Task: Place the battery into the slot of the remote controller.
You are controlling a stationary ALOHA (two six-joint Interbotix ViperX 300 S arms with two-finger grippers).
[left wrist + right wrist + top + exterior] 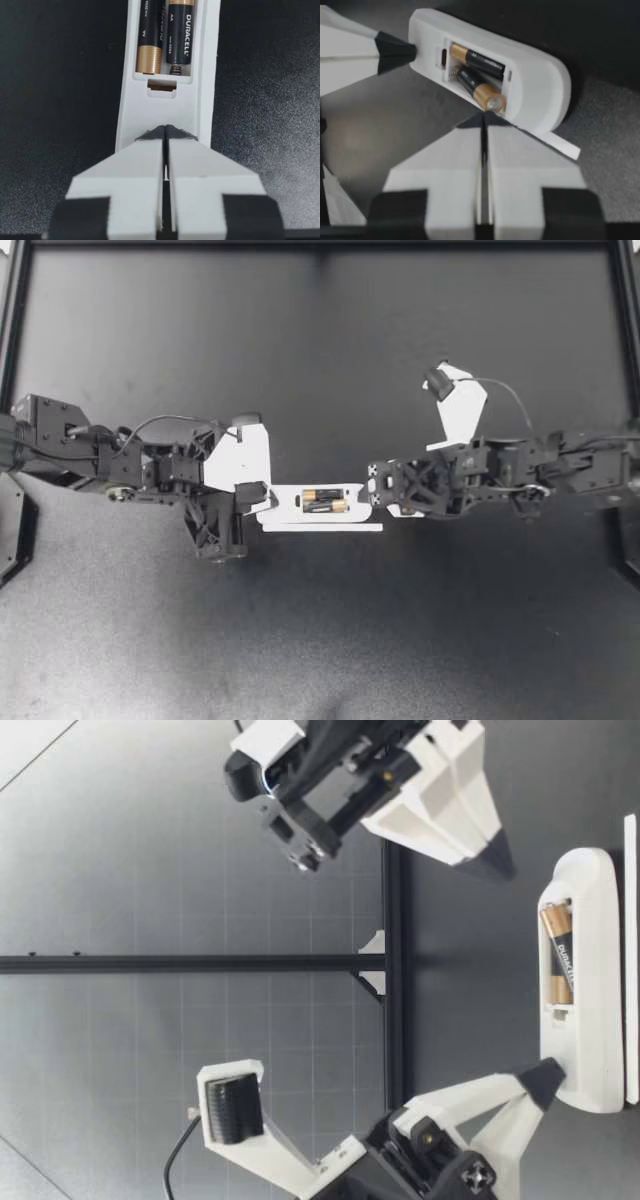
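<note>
Lengthwise inside the remote controller [288, 512] lie two batteries [322, 500], side by side. My left gripper [270, 502] and right gripper [370, 492], both fingers pressed together and empty, flank its ends.

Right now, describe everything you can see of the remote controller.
The remote controller is a long white plastic body with rounded ends, lying flat, back up, on the dark table. Its battery bay is open, holding two black-and-copper batteries side by side; one looks slightly askew. My left tool, shut, touches one end; my right tool, shut, hovers by the other. A thin white strip lies alongside.
</note>
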